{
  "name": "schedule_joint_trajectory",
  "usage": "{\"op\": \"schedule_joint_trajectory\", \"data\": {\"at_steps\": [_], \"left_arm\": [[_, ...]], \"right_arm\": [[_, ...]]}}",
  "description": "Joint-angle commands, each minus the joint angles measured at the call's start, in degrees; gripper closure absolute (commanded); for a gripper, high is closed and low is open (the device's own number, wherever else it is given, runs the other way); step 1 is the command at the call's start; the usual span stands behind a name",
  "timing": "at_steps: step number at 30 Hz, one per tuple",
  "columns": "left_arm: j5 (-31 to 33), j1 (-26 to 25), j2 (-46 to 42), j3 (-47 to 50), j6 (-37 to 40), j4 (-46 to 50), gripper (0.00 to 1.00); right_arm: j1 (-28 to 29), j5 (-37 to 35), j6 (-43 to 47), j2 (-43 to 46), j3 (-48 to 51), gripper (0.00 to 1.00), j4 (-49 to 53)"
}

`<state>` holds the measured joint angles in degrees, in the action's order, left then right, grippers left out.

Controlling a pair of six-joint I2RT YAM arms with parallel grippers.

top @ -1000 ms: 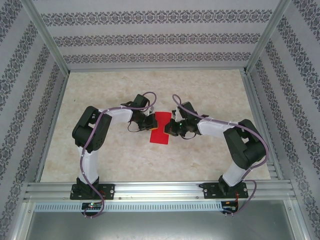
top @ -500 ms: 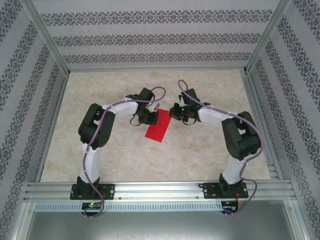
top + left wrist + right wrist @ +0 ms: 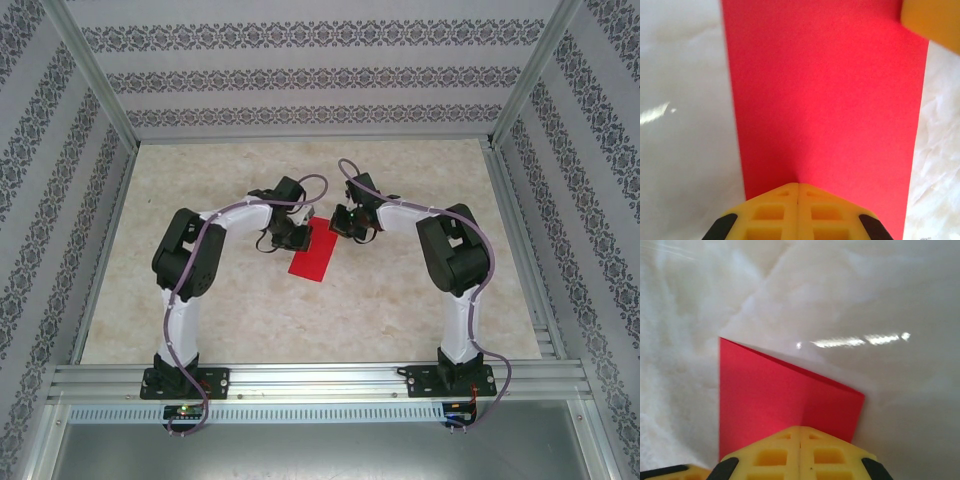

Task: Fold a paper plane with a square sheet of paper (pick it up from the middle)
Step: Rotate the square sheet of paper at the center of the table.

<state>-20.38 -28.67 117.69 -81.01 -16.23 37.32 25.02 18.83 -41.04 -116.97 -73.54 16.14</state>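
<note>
We see bright red paper [image 3: 314, 258] on a cream marbled table [image 3: 400, 300], pale walls [image 3: 300, 80] striped with dark floral bands, black-and-white arms [image 3: 180, 320] with lilac cables [image 3: 225, 215], and yellow fingers [image 3: 770, 215].

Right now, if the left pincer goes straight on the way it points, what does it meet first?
The folded bright red paper sheet: the shut left pincer seems to rest its tip on it, and the red strip runs straight ahead. Depth is unclear, so it might slide along it.
</note>
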Motion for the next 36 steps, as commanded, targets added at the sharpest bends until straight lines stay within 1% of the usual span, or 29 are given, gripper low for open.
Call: {"op": "schedule_joint_trajectory", "data": {"at_steps": [1,3,6,9,12,16,20,25,27,29,32,36], "left_arm": [[0.20,0.80,-5.04,2.89,-6.02,-3.64,0.97],[-0.06,0.80,-7.47,5.39,-7.79,-5.95,0.93],[-0.50,0.80,-10.84,8.99,-10.71,-9.05,0.91],[-2.42,0.55,-14.00,13.24,-14.82,-13.48,0.88],[-4.25,-0.40,-17.12,18.74,-20.66,-19.63,0.87],[-3.50,-3.26,-20.52,25.64,-28.31,-27.83,0.87],[-0.71,-7.10,-22.56,29.35,-33.26,-32.89,0.91],[3.16,-11.52,-22.60,31.43,-38.67,-37.12,1.00],[4.65,-12.71,-22.27,31.76,-40.16,-37.92,1.00],[5.40,-13.38,-21.53,31.71,-41.10,-38.85,1.00],[6.54,-14.46,-20.12,31.25,-42.07,-40.31,1.00],[7.01,-15.49,-17.32,30.00,-43.58,-42.49,1.00]], "right_arm": [[0.03,-5.06,-1.12,-1.07,-2.02,1.00,4.64],[-0.31,-6.48,-1.50,-1.03,-1.72,1.00,6.53],[-0.41,-9.57,-2.13,-0.15,-1.29,1.00,9.49],[-0.32,-12.46,-4.41,2.45,1.49,1.00,10.63],[-0.02,-15.02,-8.12,5.95,5.80,1.00,11.54],[1.33,-15.47,-13.50,11.72,14.39,0.99,7.63],[1.79,-12.90,-17.06,17.73,22.33,0.99,1.68],[1.44,-6.66,-14.58,23.82,27.45,1.00,-7.15],[1.44,-4.25,-13.98,25.64,29.30,1.00,-11.88],[1.48,-1.11,-14.20,26.44,31.21,1.00,-17.14],[1.76,3.31,-15.42,25.18,32.99,1.00,-23.81],[2.32,4.68,-16.24,23.34,33.19,1.00,-25.94]]}}
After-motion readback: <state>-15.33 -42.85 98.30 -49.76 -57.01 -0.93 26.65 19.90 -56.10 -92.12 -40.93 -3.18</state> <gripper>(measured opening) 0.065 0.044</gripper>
